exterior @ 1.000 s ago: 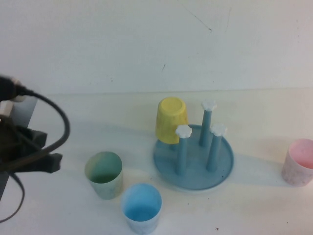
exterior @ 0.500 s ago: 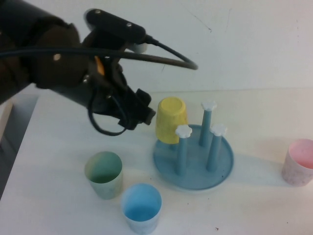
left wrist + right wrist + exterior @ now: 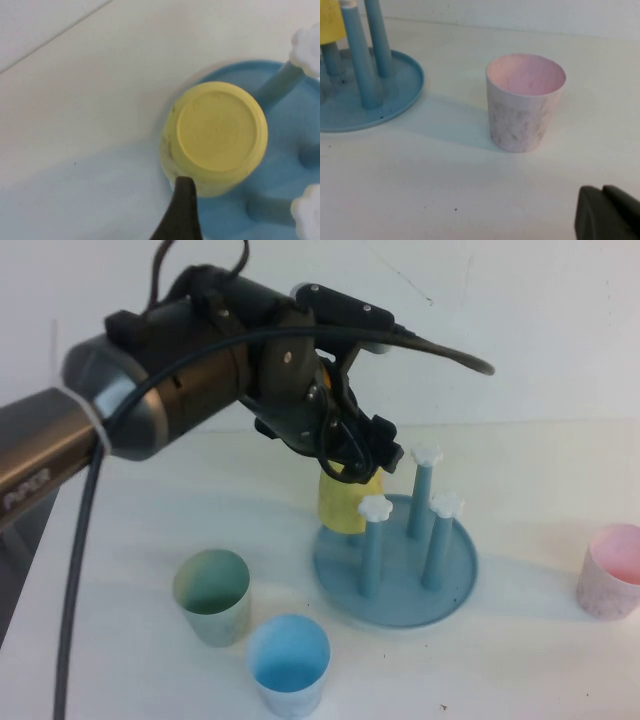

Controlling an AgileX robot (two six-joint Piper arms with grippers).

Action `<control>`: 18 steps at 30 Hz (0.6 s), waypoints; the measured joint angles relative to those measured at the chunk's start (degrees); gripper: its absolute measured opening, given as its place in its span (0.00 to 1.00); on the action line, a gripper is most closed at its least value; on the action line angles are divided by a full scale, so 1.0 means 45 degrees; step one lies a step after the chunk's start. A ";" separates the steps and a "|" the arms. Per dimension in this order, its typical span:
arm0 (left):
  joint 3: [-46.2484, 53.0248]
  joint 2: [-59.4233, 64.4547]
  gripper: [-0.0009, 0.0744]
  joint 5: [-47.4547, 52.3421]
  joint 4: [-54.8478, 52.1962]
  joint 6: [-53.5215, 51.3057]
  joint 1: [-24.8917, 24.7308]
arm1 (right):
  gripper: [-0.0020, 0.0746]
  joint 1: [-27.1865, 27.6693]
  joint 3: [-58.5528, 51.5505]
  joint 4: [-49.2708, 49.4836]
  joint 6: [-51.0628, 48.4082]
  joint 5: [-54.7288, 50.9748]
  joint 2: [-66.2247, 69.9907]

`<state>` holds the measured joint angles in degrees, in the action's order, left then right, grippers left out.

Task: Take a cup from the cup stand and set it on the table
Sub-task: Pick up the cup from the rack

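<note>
Yellow cup: inverted on a peg of the cup stand, base up, long axis near vertical; no readable markings. Left gripper: directly above cup; fingers open. Right gripper: near pink cup; fingers shut, empty.

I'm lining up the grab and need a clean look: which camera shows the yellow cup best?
The left wrist view: the yellow cup shows upside down on the cup stand, one finger of the left tool at its edge. In the high view the left arm covers its top. The right wrist view catches only a corner.
</note>
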<state>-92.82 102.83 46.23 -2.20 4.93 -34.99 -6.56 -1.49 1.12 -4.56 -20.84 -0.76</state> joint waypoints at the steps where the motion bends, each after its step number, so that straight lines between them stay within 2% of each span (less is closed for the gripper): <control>1: 0.0000 0.0149 0.79 -0.0257 0.0000 0.0069 0.0000 | 0.02 0.0000 0.0000 0.0000 0.0000 0.0000 0.0000; 9: -0.0047 0.0923 0.79 -0.2290 -0.0051 0.0665 0.0000 | 0.02 0.0000 0.0000 0.0000 0.0020 0.0000 0.0000; 18: -0.0047 0.1694 0.79 -0.2489 -0.0422 0.1031 0.0127 | 0.02 0.0000 0.0000 0.0000 0.0020 0.0000 0.0000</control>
<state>-93.04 110.45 35.03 -4.10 9.57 -34.42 -6.56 -1.49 1.12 -4.47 -20.84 -0.76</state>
